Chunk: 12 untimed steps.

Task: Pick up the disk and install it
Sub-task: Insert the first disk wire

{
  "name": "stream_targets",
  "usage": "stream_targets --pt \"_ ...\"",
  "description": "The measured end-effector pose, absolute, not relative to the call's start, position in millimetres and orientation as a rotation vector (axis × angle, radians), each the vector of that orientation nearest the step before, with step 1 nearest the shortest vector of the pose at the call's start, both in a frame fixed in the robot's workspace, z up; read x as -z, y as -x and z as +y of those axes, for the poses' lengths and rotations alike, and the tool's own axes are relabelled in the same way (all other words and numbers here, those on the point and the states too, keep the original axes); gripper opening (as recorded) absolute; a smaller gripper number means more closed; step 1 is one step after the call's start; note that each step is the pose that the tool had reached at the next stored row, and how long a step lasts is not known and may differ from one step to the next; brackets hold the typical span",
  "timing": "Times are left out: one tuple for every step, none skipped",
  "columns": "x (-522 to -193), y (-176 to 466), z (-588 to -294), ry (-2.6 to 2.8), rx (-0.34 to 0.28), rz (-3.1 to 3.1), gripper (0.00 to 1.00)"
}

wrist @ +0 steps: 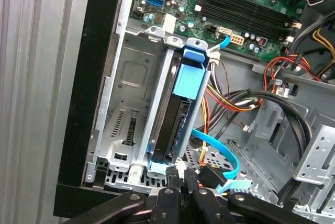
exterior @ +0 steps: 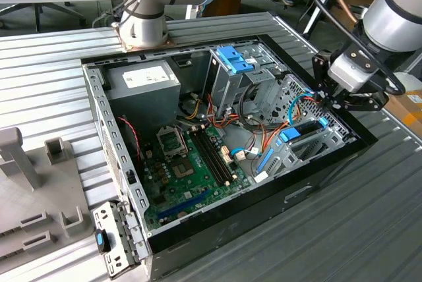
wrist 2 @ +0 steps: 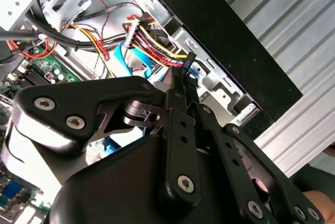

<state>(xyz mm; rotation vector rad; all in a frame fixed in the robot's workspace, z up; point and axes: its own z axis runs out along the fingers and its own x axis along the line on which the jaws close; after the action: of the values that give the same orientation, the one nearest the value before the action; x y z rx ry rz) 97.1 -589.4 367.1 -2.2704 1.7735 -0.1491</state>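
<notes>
The disk [wrist: 175,114], one, stands edgewise in the case's bay [wrist: 125,103].

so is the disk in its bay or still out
In. In the first wrist view the disk stands on edge between the metal bay walls, blue rail along it, the gripper at its end.
</notes>
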Motion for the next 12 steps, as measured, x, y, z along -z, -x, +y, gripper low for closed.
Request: stream_targets --pt "-367.1 -97.1 -589.4 2.261 0.151 1.786 0.16" --pt "-367.1 -97.0 -589.5 2.251 0.153 1.800 0.16" --pt "-367.0 -96.6 -589.5 2.243 0.154 1.810 0.16" --pt "-367.1 -96.0 -589.6 2.236 0.153 1.816 0.16" --pt "-367.2 -95.4 -589.5 2.229 0.150 1.820 0.16" --pt "-367.1 -94.6 -589.5 2.217 0.144 1.826 0.16" --pt "-367.2 -94.2 -589.4 2.211 0.141 1.829 0.16" --pt "-367.1 -93.8 -589.5 2.202 0.136 1.833 0.16" --pt "-367.1 -93.5 -589.4 2.191 0.128 1.835 0.16" --pt "-367.1 -93.4 -589.4 2.183 0.120 1.837 0.16" --pt "-367.1 -93.2 -589.5 2.174 0.113 1.839 0.16" --pt "-367.1 -93.0 -589.5 2.167 0.109 1.842 0.16"
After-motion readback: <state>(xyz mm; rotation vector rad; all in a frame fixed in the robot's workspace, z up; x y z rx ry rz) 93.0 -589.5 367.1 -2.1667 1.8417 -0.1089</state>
